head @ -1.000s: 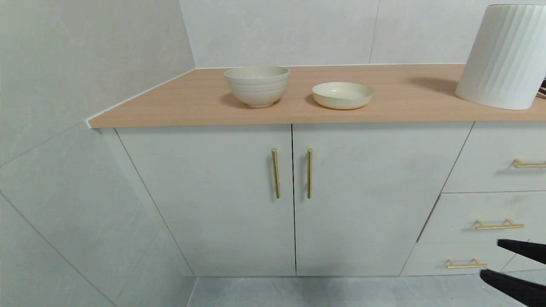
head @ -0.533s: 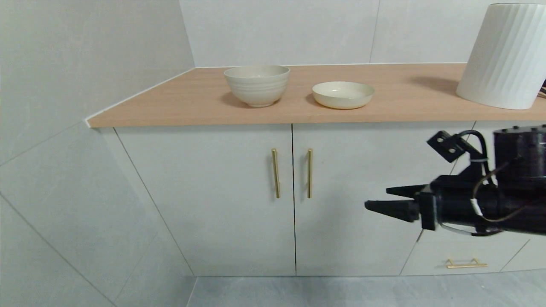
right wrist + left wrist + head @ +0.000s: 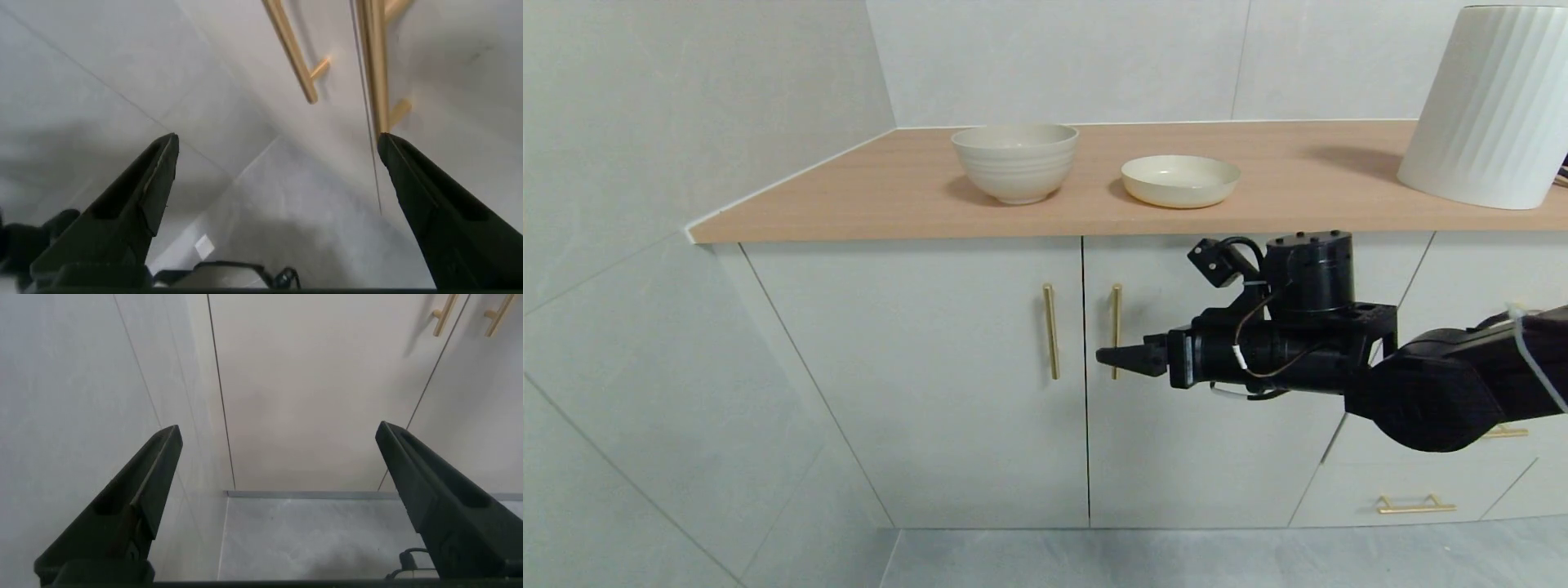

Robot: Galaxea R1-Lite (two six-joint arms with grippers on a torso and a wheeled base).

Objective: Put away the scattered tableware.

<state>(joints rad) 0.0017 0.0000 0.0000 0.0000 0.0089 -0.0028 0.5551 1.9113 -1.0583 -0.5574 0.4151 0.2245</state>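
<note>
The bowl (image 3: 1015, 162) and the shallow dish (image 3: 1180, 180) stood upright on the bench (image 3: 849, 208), near each other but not touching. Both sat back from the front edge. The bowl was nearer the corner where the bench met the tiled wall (image 3: 686, 122). A white ribbed container (image 3: 1486, 106) occupied the right end of the bench, well apart from the dish, with bare surface between them.

Below the front edge, the cabinet doors (image 3: 931, 392) were shut. Their seam ran between the left door handle (image 3: 1051, 331) and the right door handle (image 3: 1116, 331). A drawer stack (image 3: 1486, 278) adjoined the doors on the right.

I saw the right gripper (image 3: 1112, 358) held level in front of the right-hand door, under the bench edge. Its tip overlapped the lower part of the right door handle in the head view; I could not tell whether it touched. In the right wrist view its fingers (image 3: 139, 196) were spread wide with nothing between them.

The left gripper (image 3: 278, 427) was low, facing the foot of the cabinet and the floor (image 3: 327, 539), its fingers likewise spread and empty.
</note>
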